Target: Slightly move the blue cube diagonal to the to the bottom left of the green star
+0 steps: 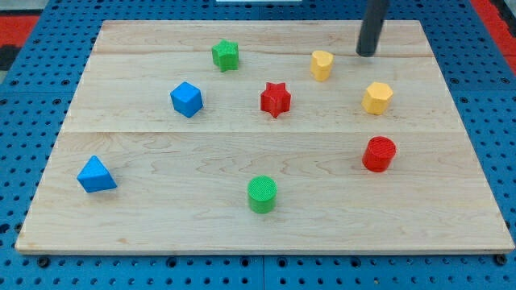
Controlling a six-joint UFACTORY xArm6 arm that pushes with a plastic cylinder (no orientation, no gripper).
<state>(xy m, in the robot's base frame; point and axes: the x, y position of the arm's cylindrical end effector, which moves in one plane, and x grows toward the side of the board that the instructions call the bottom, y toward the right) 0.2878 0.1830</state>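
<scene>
The blue cube (186,99) lies on the wooden board (161,209), left of centre. The green star (226,55) is above it and a little to its right, near the view's top. My tip (367,53) is at the view's top right, far to the right of both, just right of the yellow heart-shaped block (322,65). It touches no block.
A red star (275,99) sits at the centre. A yellow hexagonal block (376,97) and a red cylinder (379,154) are at the right. A green cylinder (262,194) is at the bottom centre, a blue triangular block (96,175) at the bottom left.
</scene>
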